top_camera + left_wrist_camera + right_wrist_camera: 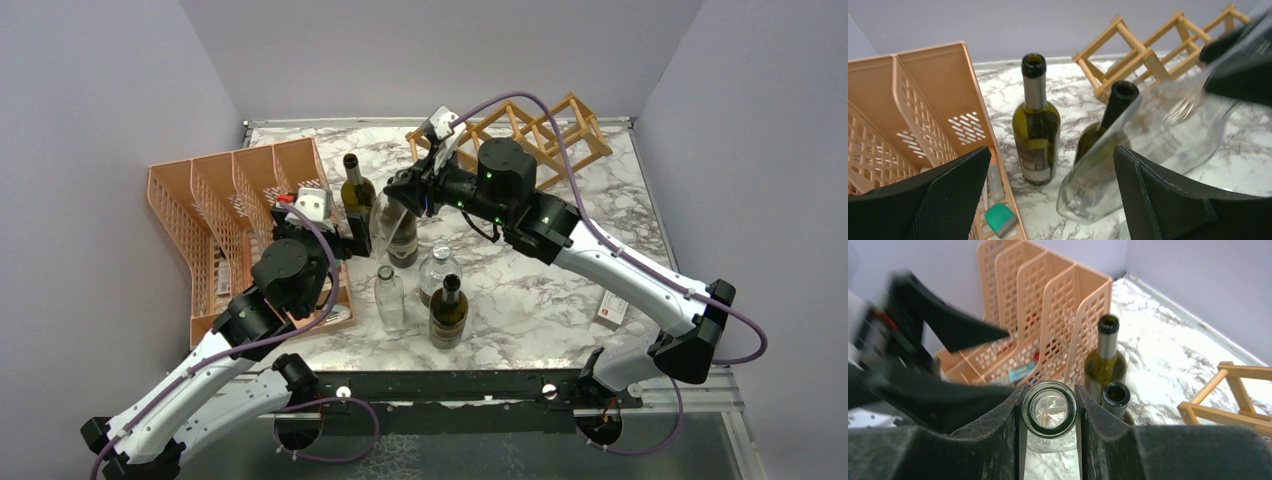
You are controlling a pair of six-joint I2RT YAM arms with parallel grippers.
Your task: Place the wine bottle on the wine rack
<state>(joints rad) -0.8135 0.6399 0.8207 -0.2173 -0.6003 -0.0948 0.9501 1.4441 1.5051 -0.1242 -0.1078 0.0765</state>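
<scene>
Wine rack (545,128): light wood lattice, standing at the far edge of the marble table (560,265). All places below are reckoned from it.

- Wine bottle (1148,145): clear glass, off the rack's left end and on its near side, apart from it. It is held nearly level, mouth toward the rack and base away from it. It appears raised off the marble, though this is not certain.
- Right gripper (1049,407): reaches in along the rack's near side. Its fingers (998,440) are clamped on the clear bottle's neck just under the lip, one pad on each side. The open mouth faces the wrist camera.
- Left gripper (1052,165): farther from the rack than the bottle, at the bottle's base end. Its fingers (948,195) are spread wide, with the base near their tips. The left-hand pad in its wrist view is clear of the glass. Cannot tell whether the right-hand pad touches it.
- Green bottle (1036,125): upright, left of the rack and beyond the clear bottle's base. It is open-topped with a label low on the body.
- Dark bottle (1113,107): upright, between the green bottle and the rack, partly behind the clear glass.
- Orange organizer (235,215): mesh plastic with several upright dividers, well left of the rack at the table's left edge. There are small items in its tray.
- Near side of the rack, toward the arm bases: two small clear bottles (390,298) and one more green bottle with a label (449,310), all upright.
- Small card (612,308): flat on the marble, on the rack's near side and well apart from it.
</scene>
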